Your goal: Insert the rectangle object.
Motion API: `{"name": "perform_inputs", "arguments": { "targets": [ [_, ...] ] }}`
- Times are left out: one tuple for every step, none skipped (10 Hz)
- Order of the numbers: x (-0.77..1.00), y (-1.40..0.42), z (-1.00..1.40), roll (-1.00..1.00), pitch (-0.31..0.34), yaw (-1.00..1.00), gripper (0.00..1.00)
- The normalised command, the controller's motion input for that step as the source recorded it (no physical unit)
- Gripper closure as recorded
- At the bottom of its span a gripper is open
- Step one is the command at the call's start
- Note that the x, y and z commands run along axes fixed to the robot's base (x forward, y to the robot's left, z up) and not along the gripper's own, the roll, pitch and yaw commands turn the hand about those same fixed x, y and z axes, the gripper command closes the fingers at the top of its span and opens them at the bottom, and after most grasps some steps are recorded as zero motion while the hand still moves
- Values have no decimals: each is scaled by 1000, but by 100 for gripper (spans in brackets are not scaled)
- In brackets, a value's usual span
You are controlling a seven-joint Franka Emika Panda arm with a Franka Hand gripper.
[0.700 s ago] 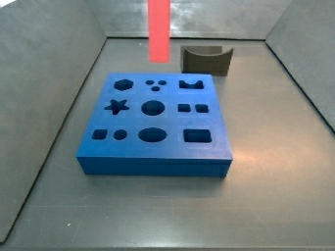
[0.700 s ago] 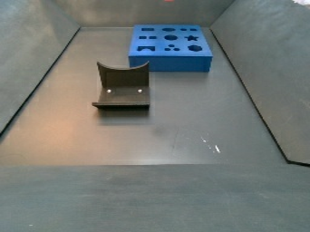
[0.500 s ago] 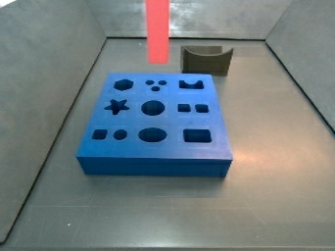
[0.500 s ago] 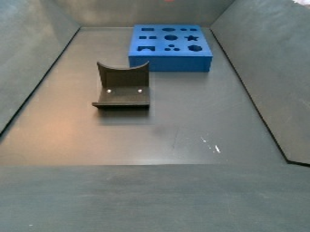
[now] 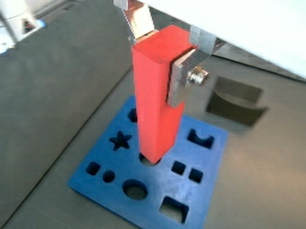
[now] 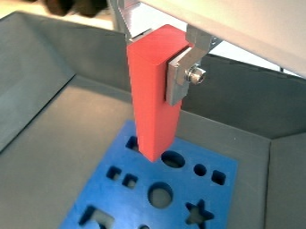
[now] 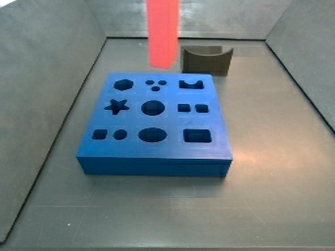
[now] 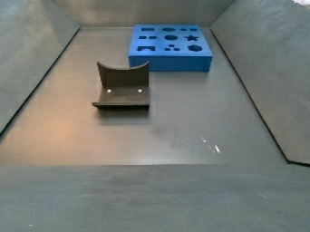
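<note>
The rectangle object, a long red bar (image 5: 158,98), hangs upright in my gripper (image 5: 163,52), whose silver fingers (image 5: 183,79) are shut on its upper end. Both wrist views show this; in a wrist view the gripper (image 6: 159,52) grips the bar (image 6: 153,98) the same way. The bar's lower end hangs above the blue block with shaped holes (image 5: 149,179) (image 6: 189,183). In a side view the bar (image 7: 161,31) hangs above the far edge of the block (image 7: 177,120), with the gripper out of frame. In a side view the blue block (image 8: 169,62) and a dark grey curved block show.
A dark grey curved block (image 7: 207,59) stands on the floor beyond the blue block; it also shows in a side view (image 8: 121,86) and in a wrist view (image 5: 237,97). Grey walls enclose the floor (image 8: 182,136) on all sides.
The red bar has shifted slightly and its lower end sits a little lower in the side view. The blue block and the curved block have not moved.
</note>
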Motion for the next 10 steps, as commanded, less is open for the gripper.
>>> {"name": "perform_inputs", "arguments": {
  "targets": [
    [491,-214,-54,77,-4,-603,100],
    [429,-183,-143,117,-11,-663,100],
    [237,-120,-211,141,-29,-837,100],
    [57,-57,-251,140,-44,-991,100],
    [54,-54,-251,136,-44,-994,100],
    [49,-51,-246,133,-44,-1000,100],
    [43,-34,-251,121,-44,-1000,100],
    [31,-20,-260,99,-39,-1000,100],
    [14,-31,-223,59,-20,-1000,100],
    [217,-103,-174,56,0,-840,100]
  ]
}}
